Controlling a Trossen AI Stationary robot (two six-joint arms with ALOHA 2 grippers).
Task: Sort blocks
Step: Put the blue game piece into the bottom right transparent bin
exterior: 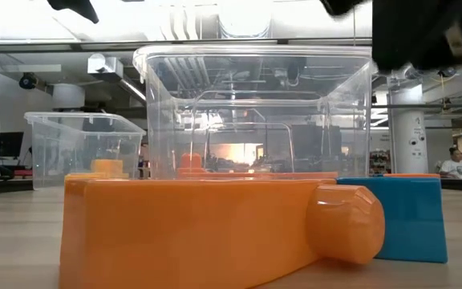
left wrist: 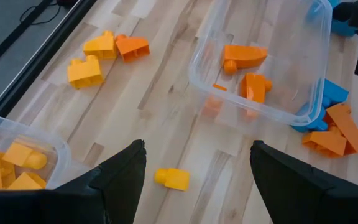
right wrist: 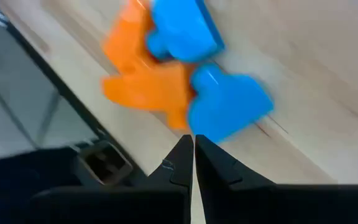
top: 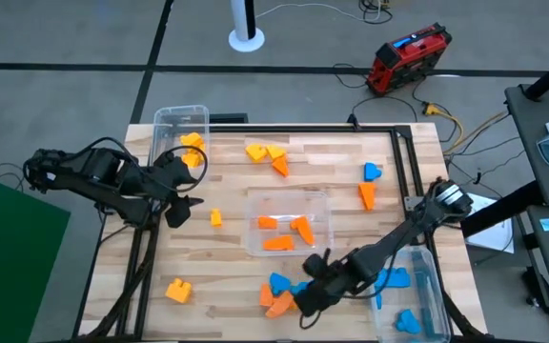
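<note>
Slatted wooden table [top: 227, 276], grey floor and cables beyond it. Landmark: centre clear bin [top: 290, 223], holding orange blocks [top: 288, 232].

Right gripper [top: 305, 295] low over the table, just off the centre bin's near edge; fingers closed together, nothing between them. Immediately ahead of its tips lies a cluster of blue and orange blocks [right wrist: 179, 74], touching one another.

Left gripper [top: 184, 198] hovers left of the centre bin, fingers spread wide, empty. A small yellow block [left wrist: 171, 178] sits on the table beneath them.

Further left of the centre bin, a second clear bin [top: 179, 129] with yellow blocks [top: 193, 151]. Right of it, a third bin [top: 417, 295] with blue blocks [top: 398, 278].
</note>
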